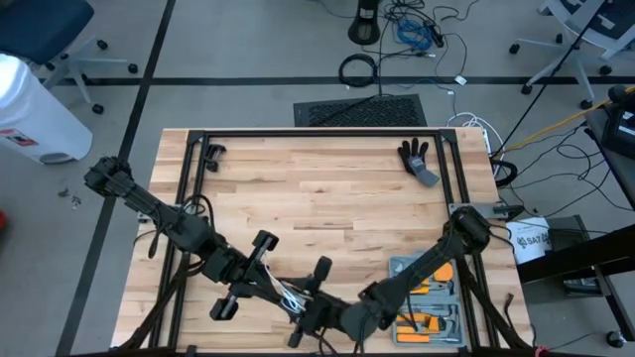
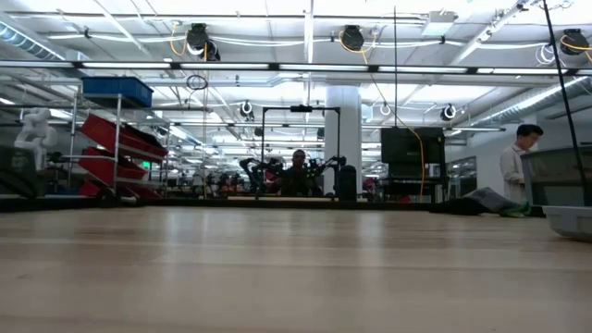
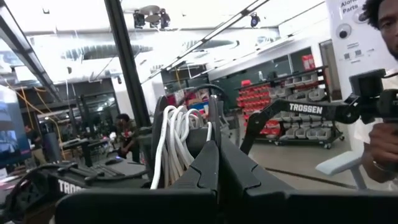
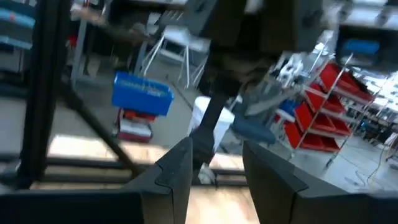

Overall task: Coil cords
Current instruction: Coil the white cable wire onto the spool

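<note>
I see both pincers crowded at six o'clock edge, left pincer (image 1: 294,309) clamping white cord (image 3: 175,140), right pincer (image 4: 214,174) parted, empty, glove lying toward twelve

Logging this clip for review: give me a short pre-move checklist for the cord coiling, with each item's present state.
1. Left end effector shut: ok.
2. White cord bundled in loops right behind its fingers: ok; whether it is pinched, cannot tell.
3. Right end effector open, nothing between its fingers: ok.
4. Both end effectors close together at the table's near edge: ok.
5. Reel visible: no.
6. Person's hand close beside the arms: not ok.
</note>
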{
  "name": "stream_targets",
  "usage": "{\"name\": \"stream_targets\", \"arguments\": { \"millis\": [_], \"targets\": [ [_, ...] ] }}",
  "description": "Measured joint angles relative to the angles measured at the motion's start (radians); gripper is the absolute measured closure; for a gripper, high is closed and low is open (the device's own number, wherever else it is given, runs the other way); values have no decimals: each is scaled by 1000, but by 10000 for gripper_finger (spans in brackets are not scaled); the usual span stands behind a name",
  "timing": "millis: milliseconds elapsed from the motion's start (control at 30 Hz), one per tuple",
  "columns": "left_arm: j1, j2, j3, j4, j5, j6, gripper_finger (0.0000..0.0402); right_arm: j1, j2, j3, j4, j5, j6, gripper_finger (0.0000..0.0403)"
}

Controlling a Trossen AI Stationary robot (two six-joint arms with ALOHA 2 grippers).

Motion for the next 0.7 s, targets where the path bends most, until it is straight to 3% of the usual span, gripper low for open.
{"name": "stream_targets", "arguments": {
  "millis": [133,267,700],
  "targets": [
    [-2,-1,0,12,1,-1,400,-35,1,0,96,-43,-41,273],
    [-1,-3,1,42,0,-1,400,-85,9,0,151,-170,24,273],
    [-37,-3,1,43,33,-20,400,-104,16,-97,471,-196,-169,273]
  ]
}}
